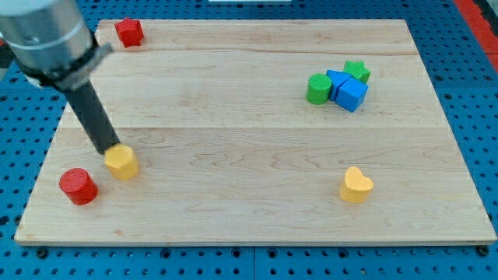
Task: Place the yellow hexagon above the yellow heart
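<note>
We take the yellow hexagon (121, 162) as our landmark; it sits on the counter (249, 148) toward the view's lower left. The arm carries no claw, only a rod; our tip (110, 150) touches the hexagon's upper-left edge. Just to the hexagon's lower left, near the counter's left edge, stands a red cylinder (78, 186). Far to the hexagon's right, near the bottom edge, lies the yellow heart (355, 185), with bare counter between them. Further back, up and right of the hexagon, a green cylinder (317, 89), blue blocks (347, 90) and a green star (357, 71) cluster together. Directly beyond the hexagon, at the top edge, sits a red block (129, 32).
</note>
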Robot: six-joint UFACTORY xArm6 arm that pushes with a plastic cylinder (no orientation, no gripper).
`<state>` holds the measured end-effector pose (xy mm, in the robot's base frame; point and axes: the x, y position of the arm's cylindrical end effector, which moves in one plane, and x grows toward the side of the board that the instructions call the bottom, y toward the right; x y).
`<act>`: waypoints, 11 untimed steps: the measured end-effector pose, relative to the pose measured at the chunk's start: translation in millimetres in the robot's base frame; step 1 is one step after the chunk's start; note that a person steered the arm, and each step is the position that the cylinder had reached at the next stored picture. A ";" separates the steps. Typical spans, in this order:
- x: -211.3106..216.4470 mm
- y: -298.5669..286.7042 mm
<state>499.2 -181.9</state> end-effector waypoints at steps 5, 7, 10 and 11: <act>51.2 50.0; 24.5 112.0; 10.7 153.0; -10.7 166.6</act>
